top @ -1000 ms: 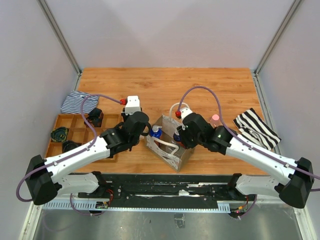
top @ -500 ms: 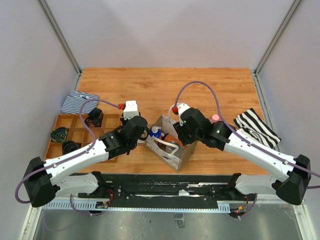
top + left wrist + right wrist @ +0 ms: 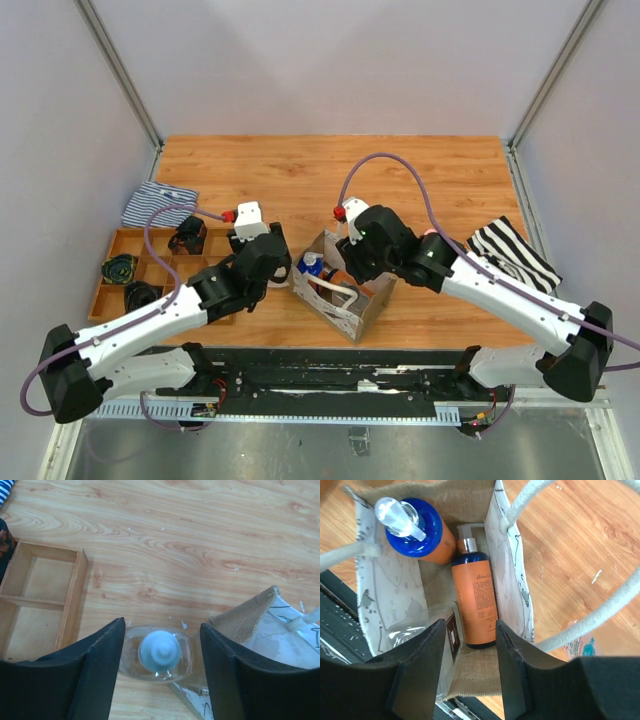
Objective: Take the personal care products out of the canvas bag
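Observation:
The canvas bag stands open at the table's near middle. From above, the canvas bag holds an orange bottle with a blue pump, an amber bottle lying flat and a clear pack with a dark label. My right gripper hangs open over the bag's mouth, touching nothing. A clear bottle with a light blue cap stands on the wood by the bag's corner. My left gripper is open around the bottle, fingers clear of it. A pink-capped bottle stands behind the right arm.
A wooden compartment tray holding black coiled cables sits at the left; its corner is near my left fingers. A blue-white striped cloth lies behind it. A black-white striped cloth lies at the right. Rope handles loop beside the bag.
My left gripper has opened and let go of the clear bottle, which now stands beside the bag. My right gripper has opened and moved left over the bag's mouth.

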{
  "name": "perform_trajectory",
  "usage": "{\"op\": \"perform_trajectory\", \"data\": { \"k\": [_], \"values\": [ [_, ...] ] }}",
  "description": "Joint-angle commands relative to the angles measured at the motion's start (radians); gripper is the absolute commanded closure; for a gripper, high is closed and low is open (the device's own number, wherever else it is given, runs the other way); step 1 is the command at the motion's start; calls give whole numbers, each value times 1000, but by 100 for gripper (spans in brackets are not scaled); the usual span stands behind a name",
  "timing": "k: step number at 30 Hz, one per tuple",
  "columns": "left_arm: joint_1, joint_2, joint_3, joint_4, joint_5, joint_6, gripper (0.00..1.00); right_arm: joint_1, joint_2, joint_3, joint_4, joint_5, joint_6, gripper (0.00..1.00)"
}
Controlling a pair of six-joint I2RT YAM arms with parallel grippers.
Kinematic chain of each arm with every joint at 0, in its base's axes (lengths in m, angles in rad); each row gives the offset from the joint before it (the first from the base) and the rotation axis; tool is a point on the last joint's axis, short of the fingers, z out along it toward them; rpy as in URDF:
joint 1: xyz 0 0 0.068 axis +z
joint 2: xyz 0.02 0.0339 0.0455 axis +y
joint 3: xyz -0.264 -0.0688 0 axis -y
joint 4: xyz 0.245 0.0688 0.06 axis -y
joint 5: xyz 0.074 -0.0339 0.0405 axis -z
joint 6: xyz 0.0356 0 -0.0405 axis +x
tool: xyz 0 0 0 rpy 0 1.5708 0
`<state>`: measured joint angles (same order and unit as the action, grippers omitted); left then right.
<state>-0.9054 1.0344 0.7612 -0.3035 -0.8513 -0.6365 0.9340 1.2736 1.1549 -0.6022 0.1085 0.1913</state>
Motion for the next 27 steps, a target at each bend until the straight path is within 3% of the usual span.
{"op": "perform_trajectory", "data": {
  "k": [1, 10, 18, 27],
  "values": [
    [3, -66, 55, -27, -22, -32, 31, 15, -76, 53, 2, -44, -9, 54],
    [4, -67, 185, -94, 4, -8, 26, 46, -86, -7, 17, -210, 13, 44],
    [3, -35, 222, -8, 125, 76, 25, 119, -25, -77, 17, -217, 29, 43],
    [3, -7, 235, 3, 199, 71, 24, 140, 22, -127, -33, -109, 36, 42]
  ]
}}
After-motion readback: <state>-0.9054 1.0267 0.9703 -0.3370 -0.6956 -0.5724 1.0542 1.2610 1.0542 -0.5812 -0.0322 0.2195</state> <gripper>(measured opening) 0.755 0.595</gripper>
